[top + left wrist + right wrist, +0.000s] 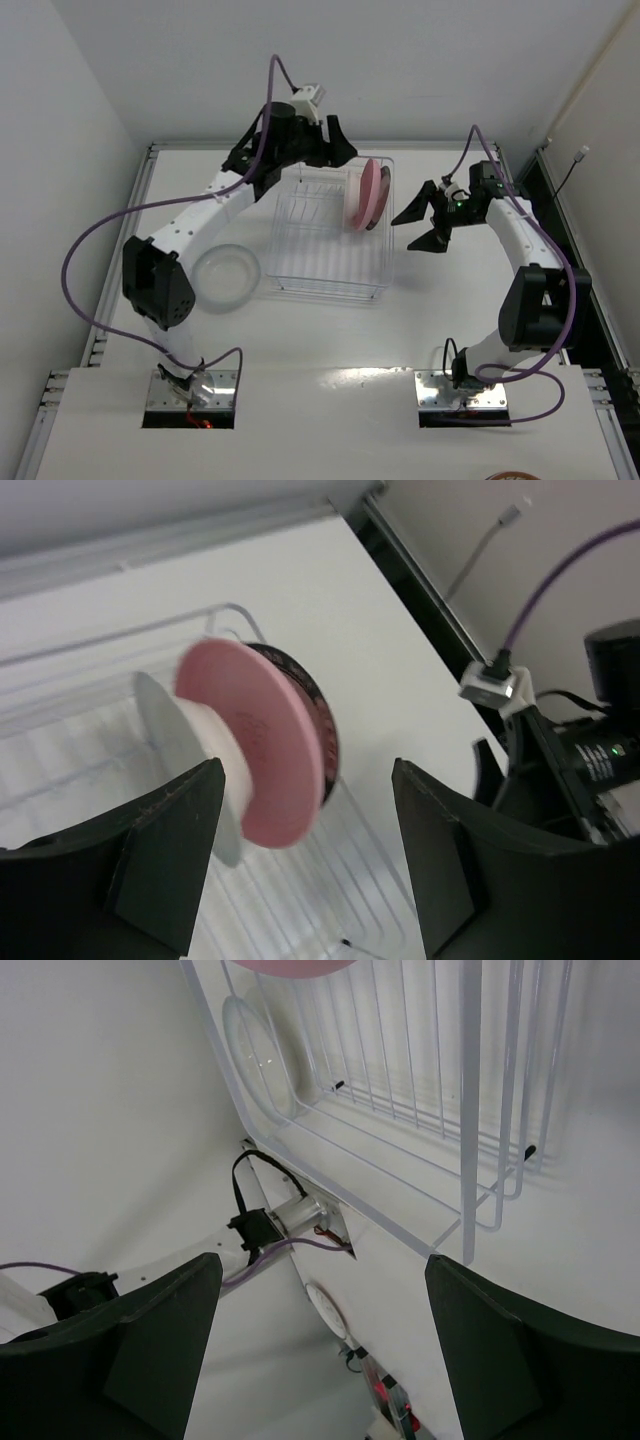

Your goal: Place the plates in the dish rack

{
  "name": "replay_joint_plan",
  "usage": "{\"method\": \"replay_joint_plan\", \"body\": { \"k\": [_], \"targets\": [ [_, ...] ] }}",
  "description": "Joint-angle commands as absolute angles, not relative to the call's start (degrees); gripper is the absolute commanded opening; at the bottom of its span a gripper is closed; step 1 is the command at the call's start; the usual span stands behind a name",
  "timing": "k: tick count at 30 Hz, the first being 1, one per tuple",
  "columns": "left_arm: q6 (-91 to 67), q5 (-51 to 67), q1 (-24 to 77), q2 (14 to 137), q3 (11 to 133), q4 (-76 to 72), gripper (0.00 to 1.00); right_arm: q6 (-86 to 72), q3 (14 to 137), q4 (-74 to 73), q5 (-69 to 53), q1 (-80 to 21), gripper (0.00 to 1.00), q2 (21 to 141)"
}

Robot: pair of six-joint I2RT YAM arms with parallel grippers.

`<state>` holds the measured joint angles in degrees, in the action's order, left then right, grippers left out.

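Observation:
The white wire dish rack (325, 245) sits mid-table. A pink plate (364, 194) stands upright at its far right end, with a dark-rimmed plate (381, 205) right behind it. In the left wrist view the pink plate (262, 748) hides most of the dark-rimmed plate (322, 730), and a pale translucent plate (155, 715) stands on its other side. A clear glass plate (226, 274) lies flat on the table, left of the rack. My left gripper (340, 150) hovers over the rack's far edge, open (308, 772), holding nothing. My right gripper (421, 227) hangs open right of the rack, empty (322, 1260).
The rack's wire wall (400, 1110) fills the right wrist view, with the glass plate (258, 1050) seen through it. The table's metal frame (150, 160) and the walls close in on both sides. Purple cables (100, 230) loop off both arms.

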<state>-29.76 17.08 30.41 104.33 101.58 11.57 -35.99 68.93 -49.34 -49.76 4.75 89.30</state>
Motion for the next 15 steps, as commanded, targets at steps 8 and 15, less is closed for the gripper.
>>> {"method": "replay_joint_plan", "body": {
  "k": [8,15],
  "targets": [
    [-24.69,-32.82,22.77,85.70,90.44,25.81,0.82,-35.60,68.55,-47.46,-51.15,3.96,0.81,88.86],
    [-36.80,-25.88,14.42,80.95,76.14,36.54,0.96,-35.60,68.03,-47.46,-51.15,3.43,0.81,89.47]
  ]
}}
